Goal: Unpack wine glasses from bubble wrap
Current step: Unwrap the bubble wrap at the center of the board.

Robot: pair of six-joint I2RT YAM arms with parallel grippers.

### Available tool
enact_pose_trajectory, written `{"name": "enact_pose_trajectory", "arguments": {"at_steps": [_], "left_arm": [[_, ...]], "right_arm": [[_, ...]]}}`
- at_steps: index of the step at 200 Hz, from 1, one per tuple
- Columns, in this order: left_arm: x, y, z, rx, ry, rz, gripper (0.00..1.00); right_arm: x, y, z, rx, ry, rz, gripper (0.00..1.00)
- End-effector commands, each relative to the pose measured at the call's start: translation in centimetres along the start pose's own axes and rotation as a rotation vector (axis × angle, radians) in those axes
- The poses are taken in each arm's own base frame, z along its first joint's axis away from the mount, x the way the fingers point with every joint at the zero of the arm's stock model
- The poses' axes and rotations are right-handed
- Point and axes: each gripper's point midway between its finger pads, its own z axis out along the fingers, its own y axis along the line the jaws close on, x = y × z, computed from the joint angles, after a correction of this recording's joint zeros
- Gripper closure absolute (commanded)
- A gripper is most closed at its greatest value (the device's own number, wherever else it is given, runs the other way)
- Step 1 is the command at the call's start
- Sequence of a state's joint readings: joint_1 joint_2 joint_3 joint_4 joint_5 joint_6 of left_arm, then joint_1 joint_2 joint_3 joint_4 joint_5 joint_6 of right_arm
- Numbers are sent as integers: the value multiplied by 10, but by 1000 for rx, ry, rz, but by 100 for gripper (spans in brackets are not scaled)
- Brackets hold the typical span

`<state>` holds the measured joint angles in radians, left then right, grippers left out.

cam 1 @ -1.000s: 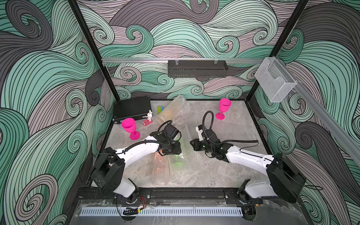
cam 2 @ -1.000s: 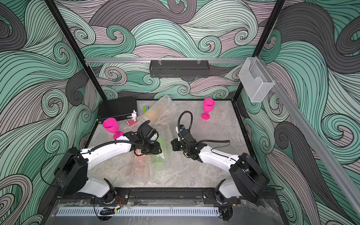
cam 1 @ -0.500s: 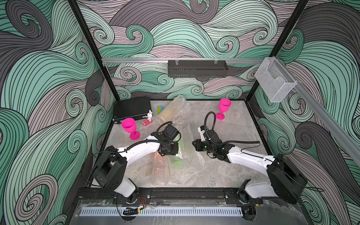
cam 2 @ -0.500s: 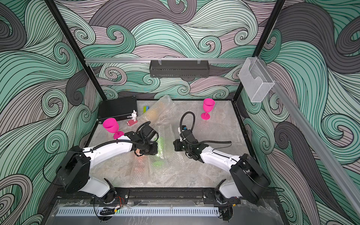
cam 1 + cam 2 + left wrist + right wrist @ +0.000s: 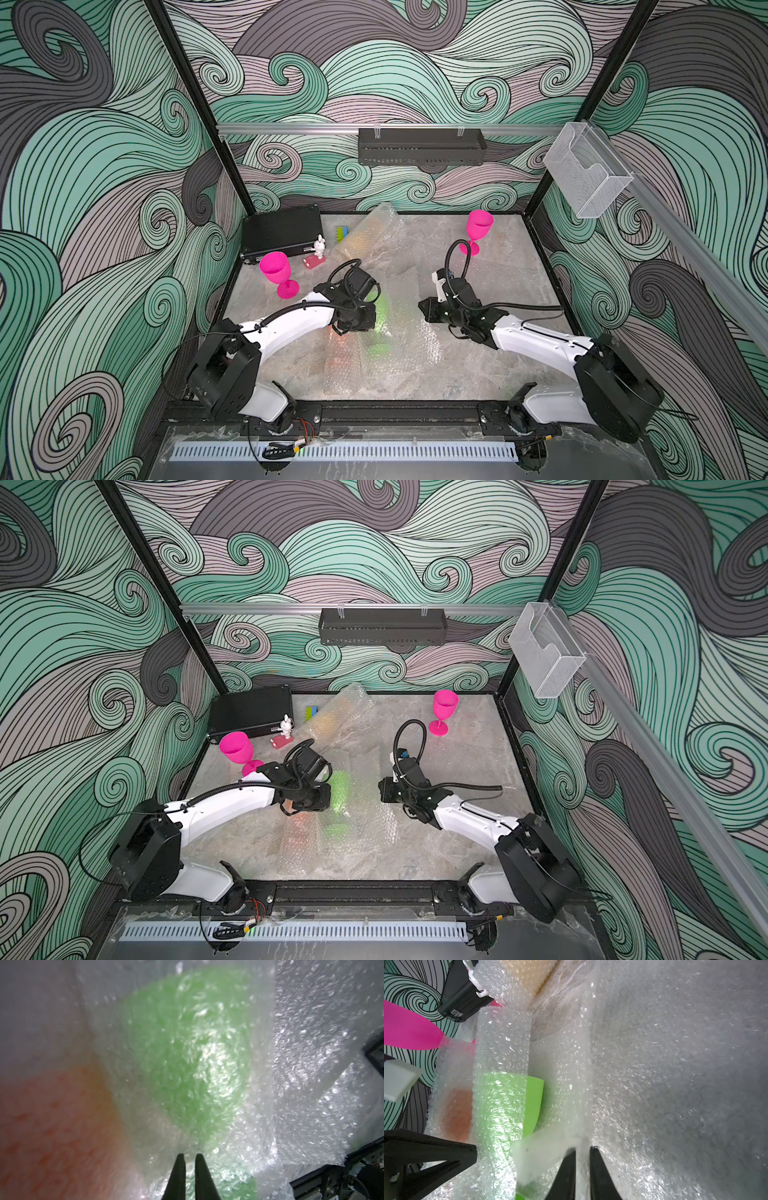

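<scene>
Lime green plastic goblet (image 5: 533, 1101) lies just ahead of my left gripper (image 5: 189, 1160), mostly inside its clear bubble wrap sleeve (image 5: 500, 1059), part of the cup bare. Left jaws have just closed to a sliver, empty above that sleeve. Right gripper (image 5: 582, 1150), jaws near-closed, pinches the wide bubble wrap sheet (image 5: 675, 1064) alongside. Only the right gripper holds wrap, so I reckon it's not ready to peel.

Bubble wrap (image 5: 654, 1064): clear glossy plastic, bumpy. Green goblet (image 5: 534, 1101): smooth matt plastic. Tabletop (image 5: 511, 257): mottled grey, stone-look.

White arms (image 5: 291, 328) — black joints (image 5: 224, 374), cables (image 5: 457, 253), tapered fingers (image 5: 178, 1178).
</scene>
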<state>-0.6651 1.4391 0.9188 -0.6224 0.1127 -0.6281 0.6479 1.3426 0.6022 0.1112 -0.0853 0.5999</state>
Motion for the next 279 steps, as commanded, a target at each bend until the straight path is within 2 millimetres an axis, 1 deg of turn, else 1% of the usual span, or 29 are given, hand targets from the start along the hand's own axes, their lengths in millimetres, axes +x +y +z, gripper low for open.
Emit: {"name": "enact_pose_trajectory", "arguments": {"at_steps": [1,16,41,61,82,100,112,123,134,155,169,212,221,240,253,279], "left_arm": [[0,11,-16,-18,-22,-19,86],[-4,12,-24,-16,-40,-20,84],[-12,4,-40,7,-67,-9,81],[-15,-3,-49,38,-82,-8,79],[-15,-12,-53,87,-83,1,74],[-16,-23,-52,139,-75,8,67],[-16,-27,-51,152,-68,4,62],[-16,-28,-49,147,-67,4,57],[-17,-28,-47,142,-68,2,54],[-20,-31,-47,149,-76,-4,50],[-20,-32,-47,152,-80,-7,47],[-19,-30,-49,161,-95,-20,41],[-20,-30,-49,161,-96,-22,41],[-21,-30,-52,164,-106,-25,39],[-21,-30,-54,165,-112,-28,39],[-20,-30,-54,170,-106,-31,38]], "right_arm": [[1,-5,-4,10,-8,-13,82],[3,-4,-4,3,4,-14,79],[4,-7,-8,10,7,-19,73],[-3,-13,-18,32,-10,-29,60],[-10,-21,-32,68,-33,-56,52],[-14,-28,-44,91,-47,-65,51],[-15,-27,-50,82,-48,-64,50],[-14,-19,-52,38,-37,-65,49],[-9,-5,-50,-35,2,-54,49],[4,23,-39,-195,96,10,48],[13,36,-30,-273,136,57,48],[33,77,-7,-420,242,98,49],[37,83,-2,-439,263,111,49],[48,91,8,-465,306,125,53],[51,95,11,-479,319,132,56],[47,104,13,-515,315,139,70]]}}
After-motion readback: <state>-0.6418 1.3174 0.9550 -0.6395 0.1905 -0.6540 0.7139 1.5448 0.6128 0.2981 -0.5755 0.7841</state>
